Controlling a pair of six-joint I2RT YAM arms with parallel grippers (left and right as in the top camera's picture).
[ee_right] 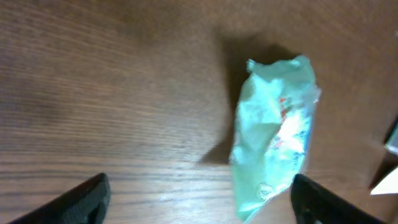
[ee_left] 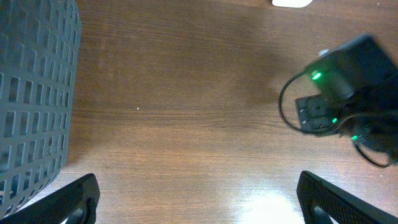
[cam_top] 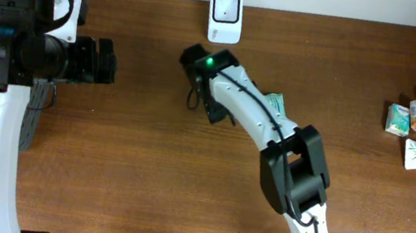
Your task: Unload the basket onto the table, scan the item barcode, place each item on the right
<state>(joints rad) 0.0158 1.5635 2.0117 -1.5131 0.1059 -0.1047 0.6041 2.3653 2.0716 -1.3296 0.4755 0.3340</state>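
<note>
With your right gripper point(ee_right: 202, 198) spread wide and empty over the green packet point(ee_right: 277, 134) lying on the table point(ee_right: 93, 93) near the white scanner point(cam_top: 226, 15), straddle its narrow width squarely before closing, while your left gripper point(ee_left: 199, 199) hangs open, holding nothing.

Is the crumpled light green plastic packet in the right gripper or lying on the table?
Lying on the wooden table. The fingers of the right gripper stand wide apart, not closed on the light green packet.

The left pincer point(ee_left: 199, 200) gapes wide; the right pincer point(ee_right: 202, 198) points down at a slant, its fingers spread apart.
</note>
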